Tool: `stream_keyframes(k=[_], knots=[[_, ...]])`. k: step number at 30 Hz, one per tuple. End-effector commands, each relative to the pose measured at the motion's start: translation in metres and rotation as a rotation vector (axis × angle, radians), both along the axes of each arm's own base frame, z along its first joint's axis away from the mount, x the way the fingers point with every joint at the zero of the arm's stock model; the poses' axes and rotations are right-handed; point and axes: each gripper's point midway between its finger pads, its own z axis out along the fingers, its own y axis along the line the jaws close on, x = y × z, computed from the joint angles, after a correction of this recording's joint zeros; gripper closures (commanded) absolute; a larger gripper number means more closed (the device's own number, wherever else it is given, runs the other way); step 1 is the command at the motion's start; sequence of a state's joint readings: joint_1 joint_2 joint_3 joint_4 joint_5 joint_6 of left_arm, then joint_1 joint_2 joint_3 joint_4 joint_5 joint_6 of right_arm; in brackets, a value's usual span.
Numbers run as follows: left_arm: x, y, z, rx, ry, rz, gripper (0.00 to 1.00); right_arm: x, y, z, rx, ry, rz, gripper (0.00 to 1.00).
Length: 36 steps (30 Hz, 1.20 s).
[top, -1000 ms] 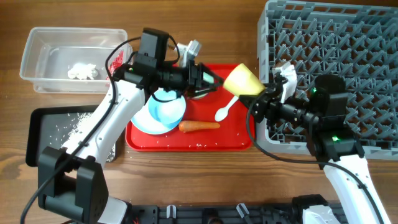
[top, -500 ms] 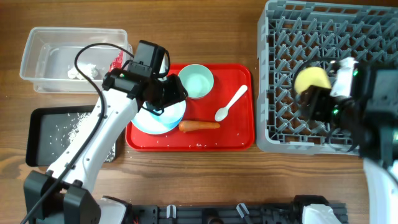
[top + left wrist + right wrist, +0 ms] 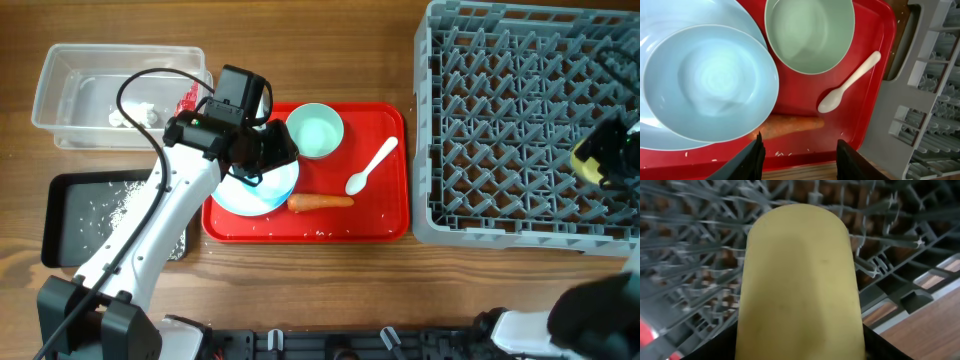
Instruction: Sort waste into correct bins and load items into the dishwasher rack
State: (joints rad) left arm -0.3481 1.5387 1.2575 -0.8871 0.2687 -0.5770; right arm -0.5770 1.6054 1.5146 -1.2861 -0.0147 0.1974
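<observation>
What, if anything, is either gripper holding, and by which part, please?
The right gripper holds the small yellow cup by the end nearest the wrist; the left gripper is open, holding nothing.

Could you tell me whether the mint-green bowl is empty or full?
Empty: the mint-green bowl sits upright, its inside bare in the left wrist view.

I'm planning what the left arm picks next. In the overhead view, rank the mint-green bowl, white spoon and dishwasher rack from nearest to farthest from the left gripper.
From the left gripper:
1. mint-green bowl, close beside it on the red tray.
2. white spoon, farther right on the same tray.
3. dishwasher rack, off the tray, on the table's right side.
</observation>
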Motion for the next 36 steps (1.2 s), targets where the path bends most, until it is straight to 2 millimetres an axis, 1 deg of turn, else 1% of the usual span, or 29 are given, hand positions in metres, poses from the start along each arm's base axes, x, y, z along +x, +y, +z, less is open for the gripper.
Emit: stream_keyframes(k=[1, 3, 6, 7, 8, 10, 11, 12, 17, 20, 21, 23, 24, 26, 28, 30, 31, 33, 34, 36], knots=[[0.001, 0.002, 0.005, 0.021, -0.031, -0.015, 0.53, 0.004, -0.001, -0.015, 0.068, 0.023, -0.009, 0.45], [0.001, 0.002, 0.005, 0.021, -0.031, -0.015, 0.53, 0.009, 0.003, -0.022, 0.104, 0.025, 0.008, 0.45], [0.001, 0.002, 0.005, 0.021, -0.031, -0.015, 0.53, 0.01, 0.002, -0.031, 0.118, 0.047, 0.007, 0.44], [0.001, 0.002, 0.005, 0.021, -0.031, -0.015, 0.54, 0.01, 0.002, -0.033, 0.123, 0.053, 0.006, 0.41], [0.001, 0.002, 0.005, 0.021, -0.031, -0.015, 0.54, 0.01, 0.002, -0.037, 0.13, 0.065, 0.006, 0.34], [0.001, 0.002, 0.005, 0.021, -0.031, -0.015, 0.54, 0.008, 0.003, -0.04, 0.14, 0.08, 0.005, 0.09], [0.001, 0.002, 0.005, 0.021, -0.031, -0.015, 0.53, 0.008, 0.003, -0.04, 0.142, 0.082, 0.005, 0.02], [0.001, 0.002, 0.005, 0.022, -0.03, -0.015, 0.53, 0.008, 0.003, -0.04, 0.142, 0.083, 0.005, 0.0], [0.001, 0.006, 0.003, 0.037, -0.026, -0.009, 0.51, 0.008, 0.008, -0.04, 0.167, 0.079, 0.008, 0.0], [-0.002, 0.025, 0.0, 0.117, -0.017, 0.031, 0.48, 0.019, 0.025, -0.035, 0.255, 0.008, 0.079, 0.02], [-0.004, 0.03, 0.001, 0.133, -0.011, 0.043, 0.48, 0.024, 0.033, -0.03, 0.279, -0.031, 0.115, 0.03], [-0.009, 0.049, 0.004, 0.178, -0.003, 0.084, 0.46, 0.036, 0.048, -0.016, 0.297, -0.114, 0.202, 0.04], [-0.011, 0.058, 0.007, 0.197, -0.004, 0.105, 0.45, 0.043, 0.06, -0.004, 0.294, -0.166, 0.264, 0.04], [-0.016, 0.086, 0.017, 0.246, -0.017, 0.174, 0.43, 0.055, 0.085, 0.02, 0.261, -0.258, 0.382, 0.04], [-0.021, 0.109, 0.027, 0.271, -0.028, 0.238, 0.37, 0.066, 0.119, 0.046, 0.209, -0.343, 0.513, 0.04], [-0.027, 0.13, 0.035, 0.278, -0.031, 0.304, 0.3, 0.077, 0.165, 0.069, 0.173, -0.428, 0.667, 0.04], [-0.029, 0.136, 0.037, 0.278, -0.029, 0.324, 0.28, 0.081, 0.186, 0.076, 0.167, -0.459, 0.727, 0.04], [-0.034, 0.155, 0.038, 0.283, -0.007, 0.385, 0.2, 0.089, 0.238, 0.084, 0.169, -0.509, 0.872, 0.04], [-0.037, 0.163, 0.037, 0.286, 0.009, 0.41, 0.14, 0.092, 0.262, 0.083, 0.174, -0.515, 0.923, 0.06], [-0.041, 0.171, 0.035, 0.291, 0.035, 0.437, 0.11, 0.096, 0.293, 0.074, 0.169, -0.497, 0.955, 0.06]])
